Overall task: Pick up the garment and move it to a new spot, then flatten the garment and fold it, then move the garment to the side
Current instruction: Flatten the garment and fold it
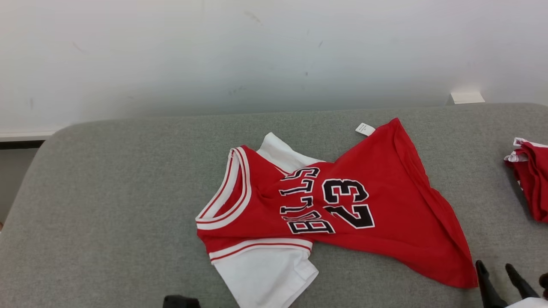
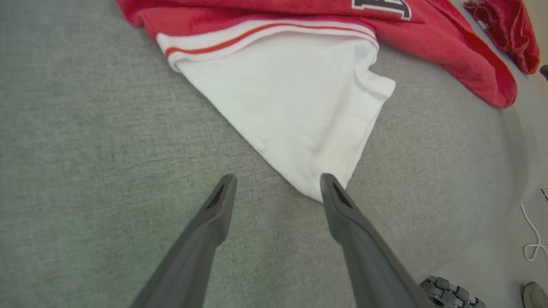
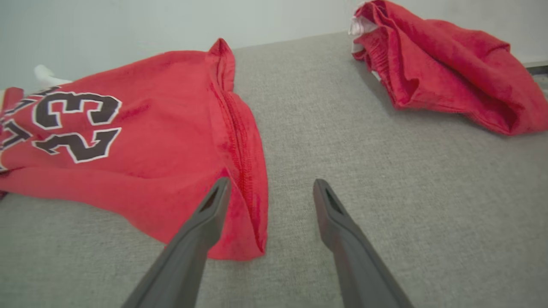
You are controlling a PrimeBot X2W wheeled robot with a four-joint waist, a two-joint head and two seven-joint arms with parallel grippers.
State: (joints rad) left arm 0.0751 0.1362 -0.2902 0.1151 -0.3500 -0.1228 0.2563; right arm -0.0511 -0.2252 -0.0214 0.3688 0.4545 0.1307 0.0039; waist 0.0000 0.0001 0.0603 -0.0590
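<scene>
grey felt-covered tabletop (image 1: 107, 192) by a pale wall carries the crumpled red-and-white cotton basketball jersey (image 1: 376, 205), just ahead of both hands. left wrist: the left gripper (image 2: 278, 179) gapes, white sleeve (image 2: 299, 107) corner at its right fingertip. right wrist: the right gripper (image 3: 270, 184) gapes, its left finger over the red hem (image 3: 246, 171). pickup looks imminent; next, both should pinch and lift together.

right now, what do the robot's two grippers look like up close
Both the left gripper and right gripper have two long, matte dark grey fingers that taper to narrow, slanted tips.
</scene>
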